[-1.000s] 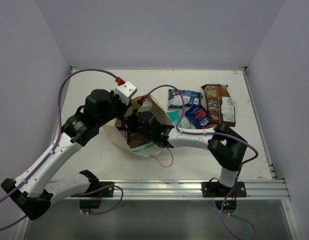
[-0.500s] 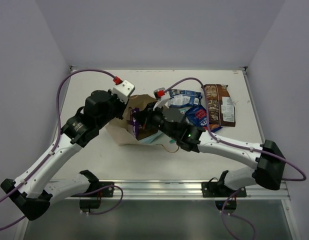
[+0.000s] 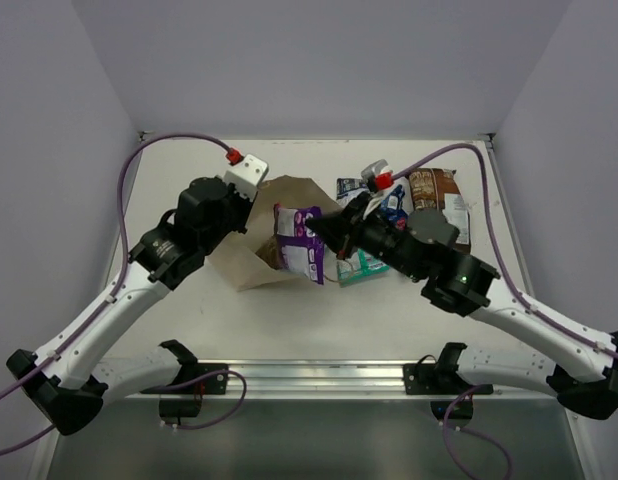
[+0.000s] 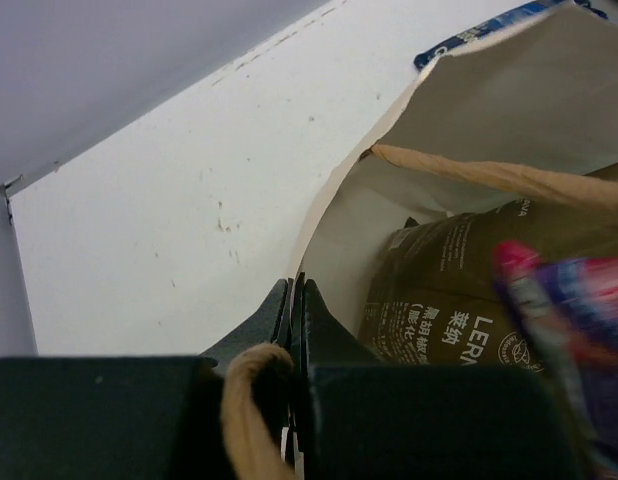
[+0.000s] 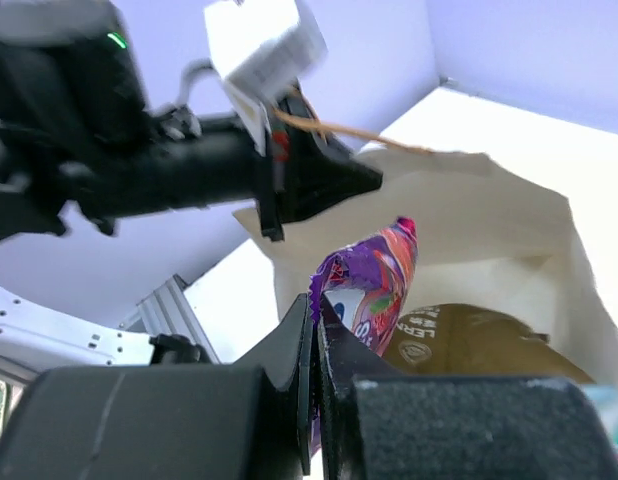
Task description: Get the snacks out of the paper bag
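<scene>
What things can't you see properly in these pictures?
- Left wrist view: bottom of the bag, hidden under the brown packet; whether more snacks lie there cannot be told.
- Left wrist view: the purple packet, blurred and cut by the edge.
- Top view: the light blue packet, partly under the right arm.

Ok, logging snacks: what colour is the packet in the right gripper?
The packet is purple and white; top view shows it best.

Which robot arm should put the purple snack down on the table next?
Right. The right gripper is shut on the purple snack at the mouth of the paper bag. The left gripper is pinching the bag's edge, holding it open.
</scene>
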Robot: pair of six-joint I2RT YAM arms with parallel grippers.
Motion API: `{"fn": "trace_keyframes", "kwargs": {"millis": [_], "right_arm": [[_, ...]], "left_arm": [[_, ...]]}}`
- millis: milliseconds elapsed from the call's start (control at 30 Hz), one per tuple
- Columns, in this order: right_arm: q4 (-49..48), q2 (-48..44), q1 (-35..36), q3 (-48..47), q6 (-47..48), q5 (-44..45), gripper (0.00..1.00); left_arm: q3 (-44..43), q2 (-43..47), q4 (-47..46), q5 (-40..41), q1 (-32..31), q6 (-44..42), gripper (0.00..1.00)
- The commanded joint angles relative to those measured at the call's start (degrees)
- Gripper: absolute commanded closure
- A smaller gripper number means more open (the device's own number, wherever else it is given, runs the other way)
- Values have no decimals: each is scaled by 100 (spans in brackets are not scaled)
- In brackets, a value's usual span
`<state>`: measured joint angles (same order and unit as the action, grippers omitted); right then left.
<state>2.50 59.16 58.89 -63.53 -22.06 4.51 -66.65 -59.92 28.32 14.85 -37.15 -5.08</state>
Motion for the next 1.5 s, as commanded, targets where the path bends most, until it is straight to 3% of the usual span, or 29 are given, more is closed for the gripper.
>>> {"fn": "trace_keyframes", "kwargs": {"millis": [0, 200, 367, 500, 667, 1000, 1133, 1300, 1367, 1400, 1467], "right_arm": [[863, -510, -290, -792, 501, -320, 100], [1875, -835, -1291, -1469, 651, -179, 100], [1982, -661, -2520, -1461, 642, -695, 100], [1851, -30, -3050, -1505, 721, -1004, 100], [1158, 1193, -3156, -1584, 616, -1496, 100], [-2722, 3839, -3033, -1392, -1674, -3008, 100], [-2967, 4305, -3042, -997, -2091, -2992, 100], [-2475, 4175, -3112, -31, -1742, -2448, 71], [-2133, 3895, -3147, 156, -1416, -2280, 60], [-1670, 3528, -3147, 217, -953, -2071, 48], [-1149, 3095, -3147, 218, -520, -1894, 39]], "left_arm": [[-199, -177, -72, 597, 41, 244, 100], [-76, -249, -107, 554, 488, 455, 100], [-49, 6, 120, 668, 752, 359, 100], [-50, 445, 218, 669, 744, 201, 100], [-181, 639, 411, 536, 753, -72, 100], [-296, 763, 438, 301, 753, -686, 100], [-208, 684, 412, -280, 753, -836, 100], [-76, 631, 412, -711, 744, -977, 100], [-58, 639, 455, -843, 744, -1056, 100], [-24, 666, 456, -965, 753, -1082, 100], [21, 683, 456, -1010, 744, -1170, 100]]}}
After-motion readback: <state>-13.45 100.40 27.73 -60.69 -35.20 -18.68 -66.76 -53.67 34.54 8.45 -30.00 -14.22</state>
